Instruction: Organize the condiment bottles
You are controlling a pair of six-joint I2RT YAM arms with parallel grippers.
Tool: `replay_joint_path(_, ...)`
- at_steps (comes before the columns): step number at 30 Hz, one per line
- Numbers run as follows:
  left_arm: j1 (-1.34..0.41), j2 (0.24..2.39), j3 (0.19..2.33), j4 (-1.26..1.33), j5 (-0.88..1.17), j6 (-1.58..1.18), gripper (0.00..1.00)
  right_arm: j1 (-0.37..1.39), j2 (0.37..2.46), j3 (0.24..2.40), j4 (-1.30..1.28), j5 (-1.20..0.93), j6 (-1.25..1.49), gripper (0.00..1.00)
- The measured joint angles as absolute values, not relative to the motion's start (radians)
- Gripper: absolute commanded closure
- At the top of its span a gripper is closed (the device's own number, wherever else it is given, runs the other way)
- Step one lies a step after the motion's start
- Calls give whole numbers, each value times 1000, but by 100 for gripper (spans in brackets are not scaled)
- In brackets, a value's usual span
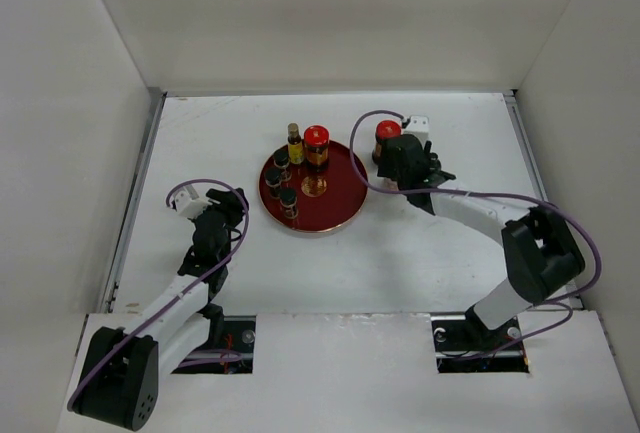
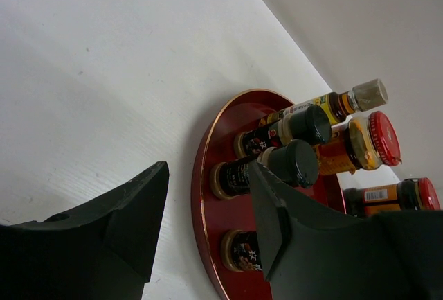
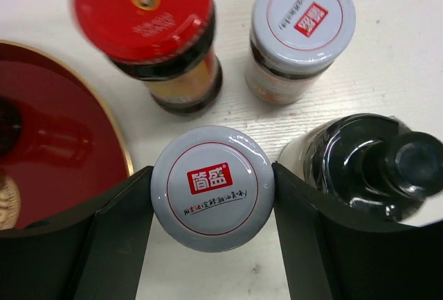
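White walls box in a white bench (image 1: 420, 253), and I take my bearings from the round dark-red lacquered tray (image 1: 338, 203) near its middle. On the tray's far edge stand a slim yellow-brown bottle with a pale cap (image 1: 294, 141) and a red-lidded amber jar (image 1: 316, 145), just beside each other. Three small dark-capped bottles (image 1: 274, 175) line its left side. The bunching leaves bare lacquer on the right, which I judge is room for the rest. Just off the tray's right rim is the cluster not yet brought in: a second red-lidded jar (image 3: 142, 9), a squat white-lidded glass jar (image 3: 212, 188), a matching white-lidded jar (image 3: 303, 19) farther from the tray, and a black-capped pale bottle (image 3: 374, 165). My right hand (image 3: 212, 206) is down over that cluster. Its two dark fingers press on opposite sides of the squat white-lidded glass jar, closed as far as the jar allows. The jar looks to be off the bench, already being lifted. It seems a sensible pick, being close to the rim. The black-capped pale bottle sits right against the outer finger, though, so I would keep lifting straight up before swinging toward the tray. My left hand (image 1: 230, 205) hangs near the tray's left rim, fingers partly open and holding nothing. It is aimed at the dark-capped bottles and is well out of the right arm's way.
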State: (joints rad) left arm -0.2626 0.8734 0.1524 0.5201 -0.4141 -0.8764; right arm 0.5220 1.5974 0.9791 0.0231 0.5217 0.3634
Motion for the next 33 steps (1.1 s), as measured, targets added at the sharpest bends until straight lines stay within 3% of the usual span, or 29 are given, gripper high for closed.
replay_joint_path(7,-263,885,152,521,-414,-880,52,676,1563,1060,30,516,340,51)
replay_joint_path(19,-255,883,152,520,-414,-880,51,874,1906,1340,82,380,336,49)
replay_joint_path(33,-254,886,152,520,-413,-880,51,877,1969,1378,111,370,361,16)
